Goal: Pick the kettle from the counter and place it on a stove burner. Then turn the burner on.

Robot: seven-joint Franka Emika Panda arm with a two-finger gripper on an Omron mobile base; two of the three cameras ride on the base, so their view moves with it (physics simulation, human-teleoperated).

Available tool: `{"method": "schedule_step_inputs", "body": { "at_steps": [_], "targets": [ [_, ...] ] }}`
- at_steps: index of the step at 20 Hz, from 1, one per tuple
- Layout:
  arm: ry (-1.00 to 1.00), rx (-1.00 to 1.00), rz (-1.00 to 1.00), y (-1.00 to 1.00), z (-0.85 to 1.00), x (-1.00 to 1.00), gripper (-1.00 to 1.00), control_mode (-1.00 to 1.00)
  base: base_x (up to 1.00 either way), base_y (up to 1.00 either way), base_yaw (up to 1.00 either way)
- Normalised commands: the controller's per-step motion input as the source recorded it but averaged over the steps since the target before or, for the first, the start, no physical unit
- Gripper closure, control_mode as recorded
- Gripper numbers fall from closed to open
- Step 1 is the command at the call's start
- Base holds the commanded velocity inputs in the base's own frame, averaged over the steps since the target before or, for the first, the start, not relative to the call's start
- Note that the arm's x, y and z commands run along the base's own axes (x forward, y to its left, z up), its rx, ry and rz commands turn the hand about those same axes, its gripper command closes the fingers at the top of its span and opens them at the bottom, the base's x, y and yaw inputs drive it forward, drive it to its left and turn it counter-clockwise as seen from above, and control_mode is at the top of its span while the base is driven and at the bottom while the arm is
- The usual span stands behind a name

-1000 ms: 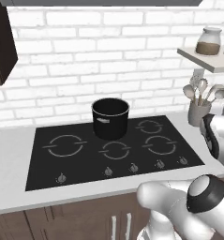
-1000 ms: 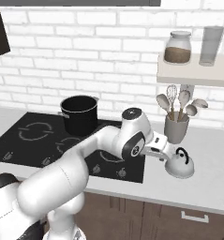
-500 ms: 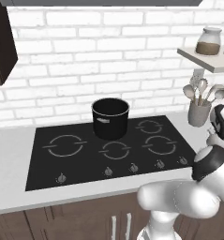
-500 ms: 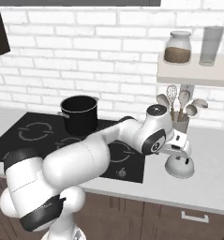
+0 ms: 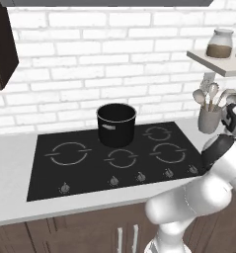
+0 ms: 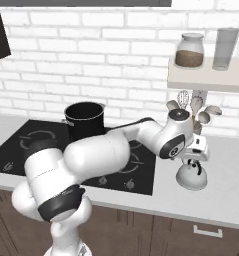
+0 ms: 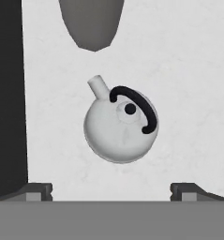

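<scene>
Starting from the left, the black cooktop (image 5: 114, 158) lies in the counter (image 6: 226, 197), and the largest ring, the stove burner (image 5: 68, 153), is at its left end, bare. The black pot (image 5: 116, 124) stands behind the middle ring, at about 2 o'clock from that big ring. Further right, the grey utensil cup (image 5: 209, 118) stands near the wall under the shelf (image 6: 206, 80).

The kettle (image 6: 192, 174) sits on the counter to the right of the cooktop, well apart from the burner (it is not lifted yet). In the hand view the kettle (image 7: 121, 123) is seen from above, its spout pointing to about 11 o'clock and the dark handle arching over the top on the right side.

Compared with a second ago, the arm has swung further right, and the gripper (image 6: 197, 150) now hangs just above the kettle. Its fingertips (image 7: 36, 190) stand wide apart at the bottom of the hand view, holding nothing.

I judge that the reach is nearly finished: the hand is lined up over the kettle, and next it needs to descend and close on the handle. The carrying and the knob are both not yet done.
</scene>
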Motion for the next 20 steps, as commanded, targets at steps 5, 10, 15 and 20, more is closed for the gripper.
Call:
{"method": "schedule_step_inputs", "body": {
  "at_steps": [5, 10, 15, 20],
  "targets": [
    [0.01, 0.00, 0.15, -0.10, -0.31, 0.41, -1.00, -1.00, 0.00, 0.00, 0.00],
    [0.00, 0.00, 0.04, -0.01, -0.01, 0.16, -1.00, -1.00, 0.00, 0.00, 0.00],
    [0.00, 0.00, 0.00, -0.09, 0.00, 0.00, -1.00, -1.00, 0.00, 0.00, 0.00],
    [0.00, 0.00, 0.00, -0.12, -0.15, 0.00, -1.00, -1.00, 0.00, 0.00, 0.00]
  ]
}}
